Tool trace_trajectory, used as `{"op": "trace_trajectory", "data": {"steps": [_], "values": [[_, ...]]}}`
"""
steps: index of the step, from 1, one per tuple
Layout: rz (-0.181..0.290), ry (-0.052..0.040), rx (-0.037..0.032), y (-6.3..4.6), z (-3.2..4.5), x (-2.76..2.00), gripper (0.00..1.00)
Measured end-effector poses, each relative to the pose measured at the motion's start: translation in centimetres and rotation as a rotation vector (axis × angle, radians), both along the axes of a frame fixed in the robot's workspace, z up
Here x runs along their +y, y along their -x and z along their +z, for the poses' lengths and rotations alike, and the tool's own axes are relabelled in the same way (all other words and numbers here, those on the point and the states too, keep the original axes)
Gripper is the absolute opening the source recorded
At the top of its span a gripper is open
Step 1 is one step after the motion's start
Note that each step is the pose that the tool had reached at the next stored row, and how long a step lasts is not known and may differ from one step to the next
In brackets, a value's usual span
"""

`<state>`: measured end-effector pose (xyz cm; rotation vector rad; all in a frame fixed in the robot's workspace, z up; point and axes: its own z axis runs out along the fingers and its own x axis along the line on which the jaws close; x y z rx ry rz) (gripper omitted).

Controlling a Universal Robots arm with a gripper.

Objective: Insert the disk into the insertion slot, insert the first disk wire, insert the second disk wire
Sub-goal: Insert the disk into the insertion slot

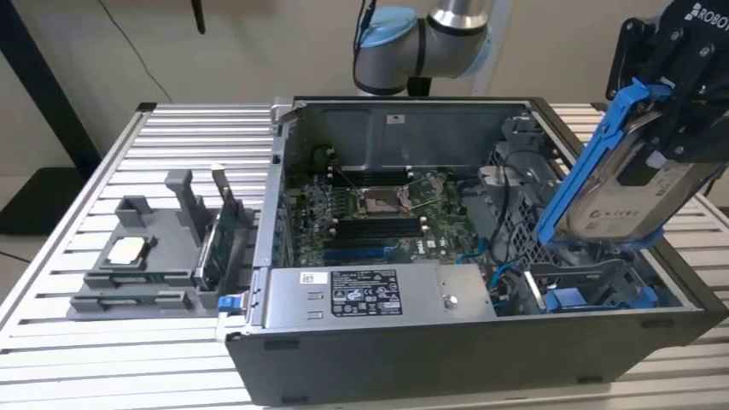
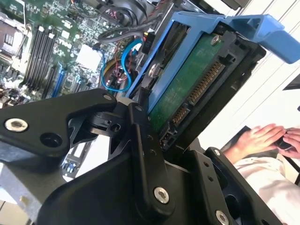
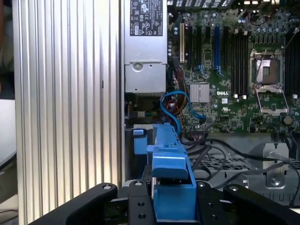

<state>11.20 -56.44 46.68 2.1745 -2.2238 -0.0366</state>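
The disk [image 1: 621,184] is gripped firmly in the pincer [image 1: 672,128] and held tilted in the air just above the insertion slot [image 1: 586,278], at the exterior view's right of the open computer case [image 1: 456,359]. No step is judged complete: insertion and both wire connections are left.

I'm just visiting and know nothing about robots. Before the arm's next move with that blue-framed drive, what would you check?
1. Grip on the disk: ok; the gripper is shut on its blue frame.
2. Disk seated in the insertion slot: not ok; it hangs tilted above it.
3. Slot free of obstructions: cannot tell.
4. Blue cable clear of the slot: cannot tell; it loops close by.
5. Person's hands away from the computer case: ok.
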Motion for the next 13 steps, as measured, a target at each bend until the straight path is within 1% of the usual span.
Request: {"op": "trace_trajectory", "data": {"steps": [13], "values": [[-0.002, 0.0, 0.0, 0.0, -1.3, -0.32, 0.33]]}}
